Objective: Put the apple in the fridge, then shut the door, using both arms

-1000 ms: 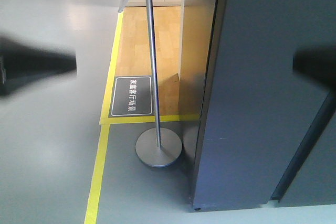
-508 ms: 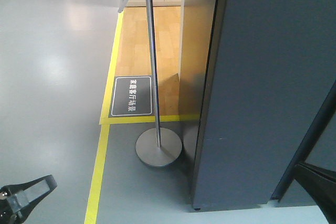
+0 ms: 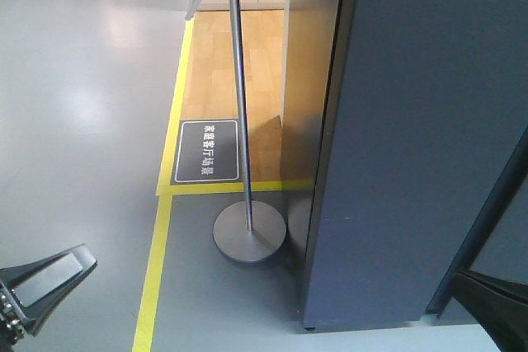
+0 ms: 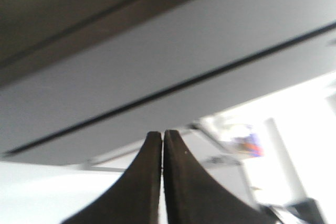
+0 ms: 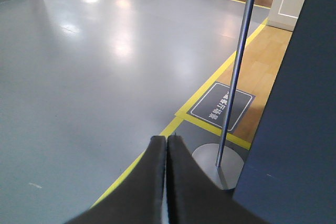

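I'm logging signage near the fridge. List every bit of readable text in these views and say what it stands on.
"家庭客厅场景", as best it reads: white characters on the dark floor sign lying on the wooden floor inside the yellow tape line.
The same sign in the right wrist view: partly hidden by the pole, but readable.
Left wrist view: no text.

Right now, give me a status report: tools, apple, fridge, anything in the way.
Left tool shut, empty. Right tool shut, empty. Apple not in view. Tall dark blue-grey fridge beside a silver pole stand with round base.
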Robot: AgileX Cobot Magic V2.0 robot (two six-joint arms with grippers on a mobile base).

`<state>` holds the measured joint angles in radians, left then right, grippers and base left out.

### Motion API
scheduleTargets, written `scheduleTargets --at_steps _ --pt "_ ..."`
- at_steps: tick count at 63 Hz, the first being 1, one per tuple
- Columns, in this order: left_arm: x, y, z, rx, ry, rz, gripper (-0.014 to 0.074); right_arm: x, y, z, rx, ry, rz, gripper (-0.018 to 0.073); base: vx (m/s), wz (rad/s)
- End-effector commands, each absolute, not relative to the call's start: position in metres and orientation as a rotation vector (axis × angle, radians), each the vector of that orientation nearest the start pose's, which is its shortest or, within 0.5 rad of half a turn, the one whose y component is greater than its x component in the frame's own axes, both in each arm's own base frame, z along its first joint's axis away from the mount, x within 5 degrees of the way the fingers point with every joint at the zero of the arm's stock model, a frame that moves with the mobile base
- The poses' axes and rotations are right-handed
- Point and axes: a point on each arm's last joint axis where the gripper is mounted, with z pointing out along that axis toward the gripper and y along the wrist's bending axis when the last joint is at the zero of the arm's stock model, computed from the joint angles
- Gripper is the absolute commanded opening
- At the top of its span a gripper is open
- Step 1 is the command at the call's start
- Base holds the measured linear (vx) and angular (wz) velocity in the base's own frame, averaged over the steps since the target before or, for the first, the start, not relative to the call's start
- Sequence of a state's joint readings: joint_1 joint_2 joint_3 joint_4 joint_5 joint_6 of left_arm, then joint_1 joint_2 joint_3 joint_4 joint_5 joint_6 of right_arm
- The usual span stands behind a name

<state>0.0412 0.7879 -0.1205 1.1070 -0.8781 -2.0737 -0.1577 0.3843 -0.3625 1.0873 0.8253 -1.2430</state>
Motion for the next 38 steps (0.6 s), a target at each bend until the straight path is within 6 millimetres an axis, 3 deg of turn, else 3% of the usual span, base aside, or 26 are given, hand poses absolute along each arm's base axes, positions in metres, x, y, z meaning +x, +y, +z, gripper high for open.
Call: scheduleTargets --at_steps 1,10,29,38 --pt "0.115 -0.062 0.250 -0.388 1.614 -1.656 -0.0008 0.075 0.048 0.287 -0.573 1.742 0.375 -0.0003 0.00 0.00" --pt "0.108 -0.066 0.258 -0.297 1.551 -1.761 -0.0008 0.075 0.048 0.287 -0.573 1.742 0.375 -0.0003 0.00 0.00" --pt "0.118 -0.051 0.270 -0.516 1.317 -1.802 -0.0008 0.075 0.049 0.287 -0.579 1.743 0.382 -0.0003 0.00 0.00" --pt "0.119 -0.050 0.271 -0.521 1.298 -1.795 -0.0006 0.075 0.049 0.286 -0.582 1.744 0.384 -0.0003 0.00 0.00"
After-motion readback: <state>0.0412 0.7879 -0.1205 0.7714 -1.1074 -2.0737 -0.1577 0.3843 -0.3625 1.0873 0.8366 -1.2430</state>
